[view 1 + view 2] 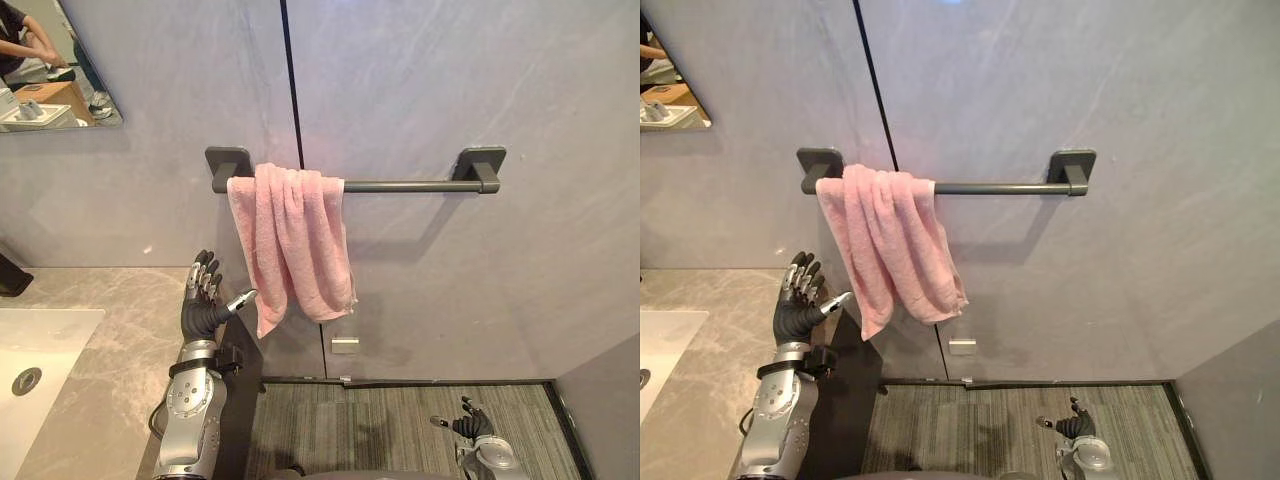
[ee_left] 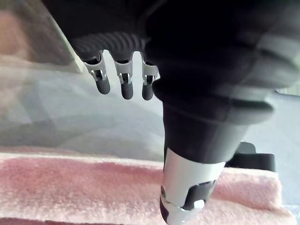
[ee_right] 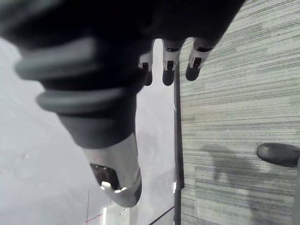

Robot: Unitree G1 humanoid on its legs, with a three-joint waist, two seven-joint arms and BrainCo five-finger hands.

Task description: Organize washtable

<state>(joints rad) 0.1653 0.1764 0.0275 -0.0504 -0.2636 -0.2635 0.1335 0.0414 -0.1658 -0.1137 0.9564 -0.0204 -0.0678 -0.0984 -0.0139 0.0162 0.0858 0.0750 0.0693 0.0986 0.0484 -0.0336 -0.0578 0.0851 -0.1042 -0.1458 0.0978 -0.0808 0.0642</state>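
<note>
Right hand [image 1: 470, 425] is hanging low over the striped floor [image 1: 400, 425], fingers loose and apart, holding nothing. I'm leaving it idle.

I'm holding the left hand [image 1: 205, 310] up at the edge of the marble counter [image 1: 110, 330], with the sink [image 1: 40, 345] off to its left. Fingers are straight and pointing up, thumb sticking out toward the towel, and nothing is in the grip.

The pink towel [image 1: 295, 250] is hanging bunched at the left end of the dark rail [image 1: 400, 186], folds overlapping and the lower hem uneven. The thumb tip is sitting just beside its lower left edge. I can't tell if it's touching.

My read: I'm on the towel-tidying step, approach done and grasp not yet made. The next move calls for closing thumb and fingers on that near edge, then drawing the cloth rightward along the bare rail so it's hanging flat. Pulling downward risks dragging it off.

Farther back, a mirror [image 1: 50, 70] is reflecting a person's arms.

Labels: I'm not seeing any readable writing anywhere.
</note>
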